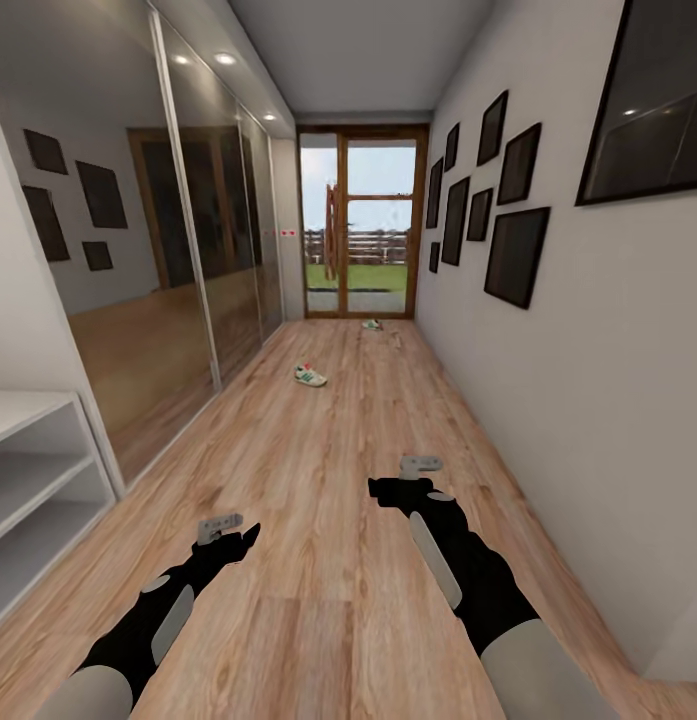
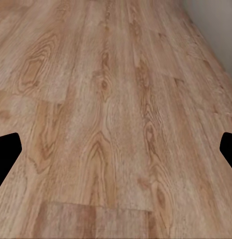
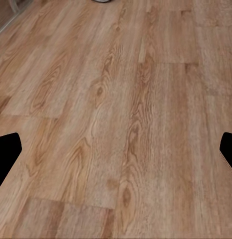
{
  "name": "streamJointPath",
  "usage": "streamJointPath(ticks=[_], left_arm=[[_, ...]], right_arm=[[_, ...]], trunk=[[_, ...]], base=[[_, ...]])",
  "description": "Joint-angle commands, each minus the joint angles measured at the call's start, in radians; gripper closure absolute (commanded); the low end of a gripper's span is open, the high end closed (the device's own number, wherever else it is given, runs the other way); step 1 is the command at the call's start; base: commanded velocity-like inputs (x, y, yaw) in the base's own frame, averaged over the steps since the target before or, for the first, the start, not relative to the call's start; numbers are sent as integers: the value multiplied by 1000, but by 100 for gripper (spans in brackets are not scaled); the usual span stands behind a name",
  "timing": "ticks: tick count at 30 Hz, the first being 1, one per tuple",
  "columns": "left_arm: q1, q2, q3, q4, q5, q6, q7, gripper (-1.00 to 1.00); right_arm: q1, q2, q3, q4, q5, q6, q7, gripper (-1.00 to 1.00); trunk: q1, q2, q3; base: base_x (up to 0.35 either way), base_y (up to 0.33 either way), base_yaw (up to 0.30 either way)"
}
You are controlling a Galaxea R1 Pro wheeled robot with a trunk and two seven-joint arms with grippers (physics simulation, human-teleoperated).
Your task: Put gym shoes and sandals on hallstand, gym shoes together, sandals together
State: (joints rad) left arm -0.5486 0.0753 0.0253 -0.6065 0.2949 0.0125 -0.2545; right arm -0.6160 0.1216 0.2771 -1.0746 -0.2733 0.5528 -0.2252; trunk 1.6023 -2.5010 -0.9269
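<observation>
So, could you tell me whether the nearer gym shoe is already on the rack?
No, the gym shoe lies on the corridor floor, far ahead.

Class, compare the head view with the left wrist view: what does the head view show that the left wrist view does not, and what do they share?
Head view alone: a white sneaker lying on the floor down the corridor, another shoe near the glass door, a white shelf unit, dark picture frames, and both arms. Left wrist view alone: a close look at the wood grain between the dark tips of the open fingers. Shared: the wooden floor.
</observation>
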Motion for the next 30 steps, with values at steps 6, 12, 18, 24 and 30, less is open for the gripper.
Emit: streamJointPath(ticks=[6, 12, 18, 24, 30], left_arm=[[-1, 0, 2, 1, 7, 1, -6, -100], [0, 0, 2, 1, 7, 1, -6, -100], [-1, 0, 2, 1, 7, 1, -6, -100], [-1, 0, 2, 1, 7, 1, -6, -100], [-1, 0, 2, 1, 7, 1, -6, -100]], right_arm=[[-1, 0, 2, -1, -11, 3, -9, -100], [0, 0, 2, -1, -11, 3, -9, -100], [-1, 0, 2, -1, -11, 3, -9, -100], [0, 0, 2, -1, -11, 3, -9, -100], [-1, 0, 2, -1, -11, 3, -9, -100]], trunk=[[0, 0, -1], [0, 0, -1], [0, 0, -1], [0, 0, -1], [0, 0, -1]], base=[[342, -92, 0], [342, -92, 0], [342, -93, 0], [342, -93, 0], [342, -93, 0]])
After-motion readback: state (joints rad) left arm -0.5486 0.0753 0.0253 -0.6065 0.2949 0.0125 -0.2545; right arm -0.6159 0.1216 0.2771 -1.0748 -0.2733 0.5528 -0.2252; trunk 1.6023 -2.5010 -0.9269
